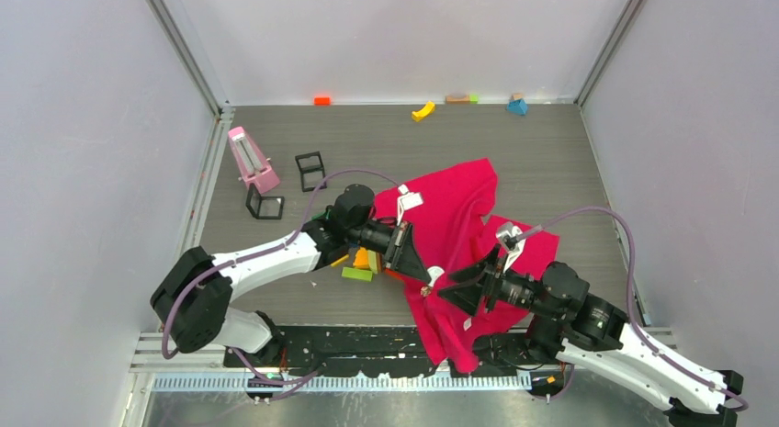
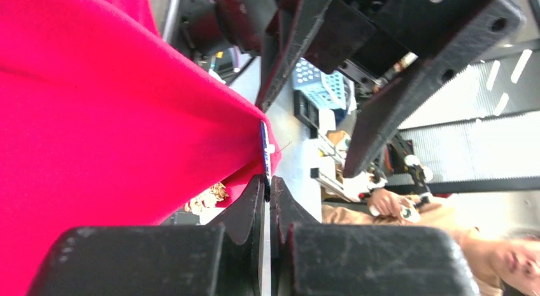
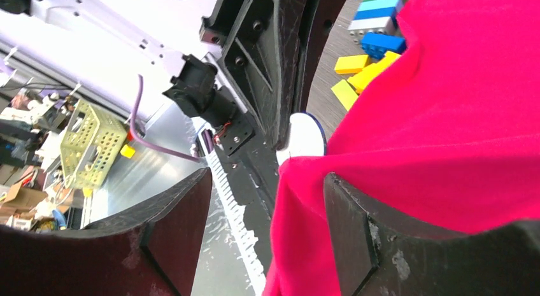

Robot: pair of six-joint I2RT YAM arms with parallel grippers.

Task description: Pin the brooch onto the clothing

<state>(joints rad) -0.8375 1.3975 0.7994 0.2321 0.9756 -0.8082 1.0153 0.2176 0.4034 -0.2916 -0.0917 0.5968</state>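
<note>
The crimson T-shirt (image 1: 450,216) lies crumpled at the table's front middle, and its lower part hangs over the near edge. My left gripper (image 1: 424,282) is shut on the brooch (image 2: 265,153). From here the brooch shows as a thin round piece, edge-on, held against the shirt's fold (image 2: 127,118). In the right wrist view its face is white with a blue rim (image 3: 307,135), and no pink shows. My right gripper (image 1: 448,289) is open just right of the left one. A fold of the shirt (image 3: 446,130) hangs between its jaws, against the right finger (image 3: 356,232).
Orange and green toy blocks (image 1: 360,264) lie under my left arm; yellow and blue ones show in the right wrist view (image 3: 363,67). A pink wedge-shaped object (image 1: 253,161) and two black wire cubes (image 1: 310,170) stand at the left. Small blocks (image 1: 423,111) lie along the far edge.
</note>
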